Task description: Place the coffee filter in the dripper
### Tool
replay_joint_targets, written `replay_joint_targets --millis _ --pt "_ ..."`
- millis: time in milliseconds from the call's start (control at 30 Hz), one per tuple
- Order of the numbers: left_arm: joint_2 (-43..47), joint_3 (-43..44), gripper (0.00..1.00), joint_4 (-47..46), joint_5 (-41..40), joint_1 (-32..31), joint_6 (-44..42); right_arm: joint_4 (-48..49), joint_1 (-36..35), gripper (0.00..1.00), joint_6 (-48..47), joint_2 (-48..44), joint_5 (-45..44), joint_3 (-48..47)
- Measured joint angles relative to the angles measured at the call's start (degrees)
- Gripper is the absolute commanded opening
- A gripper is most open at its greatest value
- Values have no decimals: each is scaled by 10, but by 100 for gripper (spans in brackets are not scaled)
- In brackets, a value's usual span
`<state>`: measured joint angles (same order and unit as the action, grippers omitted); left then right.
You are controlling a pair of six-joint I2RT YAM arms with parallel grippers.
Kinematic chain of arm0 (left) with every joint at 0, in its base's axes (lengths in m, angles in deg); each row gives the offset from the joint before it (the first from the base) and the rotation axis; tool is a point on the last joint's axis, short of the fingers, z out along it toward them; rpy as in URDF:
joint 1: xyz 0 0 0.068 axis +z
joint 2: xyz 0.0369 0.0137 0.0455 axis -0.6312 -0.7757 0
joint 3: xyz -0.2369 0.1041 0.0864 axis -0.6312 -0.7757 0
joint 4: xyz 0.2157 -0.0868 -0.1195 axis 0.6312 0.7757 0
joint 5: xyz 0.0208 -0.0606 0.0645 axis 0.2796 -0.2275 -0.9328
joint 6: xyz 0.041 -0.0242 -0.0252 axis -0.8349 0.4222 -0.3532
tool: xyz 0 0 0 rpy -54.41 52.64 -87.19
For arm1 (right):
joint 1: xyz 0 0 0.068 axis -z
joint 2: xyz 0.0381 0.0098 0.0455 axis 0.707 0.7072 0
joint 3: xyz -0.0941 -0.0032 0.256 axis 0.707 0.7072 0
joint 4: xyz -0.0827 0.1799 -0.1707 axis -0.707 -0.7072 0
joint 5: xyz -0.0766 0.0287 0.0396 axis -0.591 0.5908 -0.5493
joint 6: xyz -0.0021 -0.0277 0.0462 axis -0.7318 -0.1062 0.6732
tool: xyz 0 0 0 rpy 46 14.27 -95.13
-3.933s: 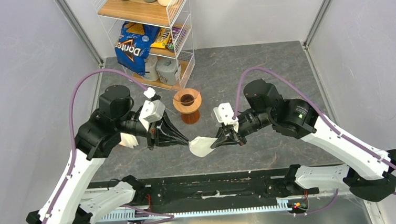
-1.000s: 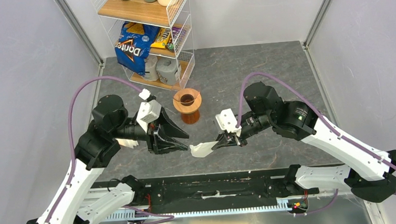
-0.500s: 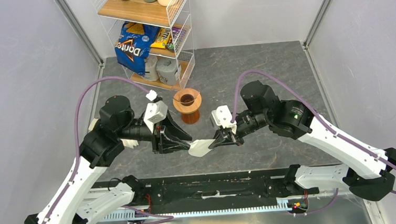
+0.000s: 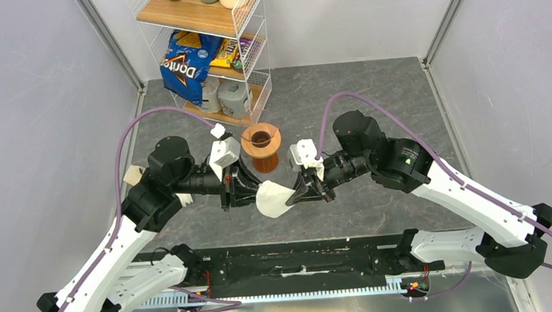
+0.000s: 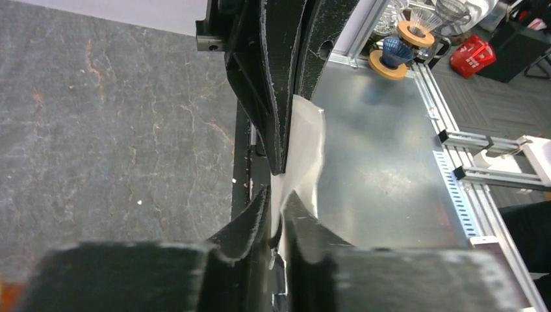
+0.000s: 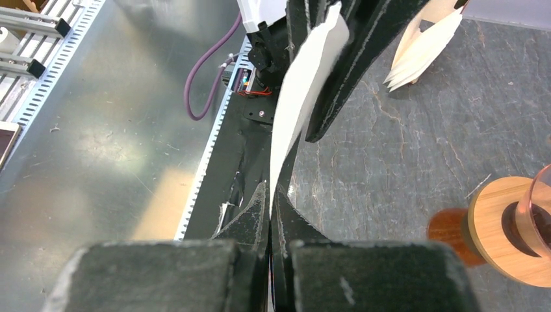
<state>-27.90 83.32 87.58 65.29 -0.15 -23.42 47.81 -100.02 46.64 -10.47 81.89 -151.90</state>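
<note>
Being clamped by both left claw and right claw, the coffee filter could be torn by opposed pulls

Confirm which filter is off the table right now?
The single coffee filter, pinched by both left pincer and right pincer. The stacked filters lie on the table.

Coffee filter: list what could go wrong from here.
1. Both the left gripper and the right gripper pinch the thin coffee filter; pulling apart could tear or crease it.
2. The filter looks pressed flat in the wrist views; unopened, it may not seat in the dripper.
3. The dripper stands just behind both grippers; a swing could topple it.
</note>
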Motion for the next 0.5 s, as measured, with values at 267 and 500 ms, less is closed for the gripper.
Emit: replay_joint_targets --millis 267,500 --pt "-3 -8 2 -40 -12 0 65 -10 0 37 27 0 -40 -3" --pt "-3 -8 2 -33 -12 2 66 -66 6 8 20 -7 -67 -13"
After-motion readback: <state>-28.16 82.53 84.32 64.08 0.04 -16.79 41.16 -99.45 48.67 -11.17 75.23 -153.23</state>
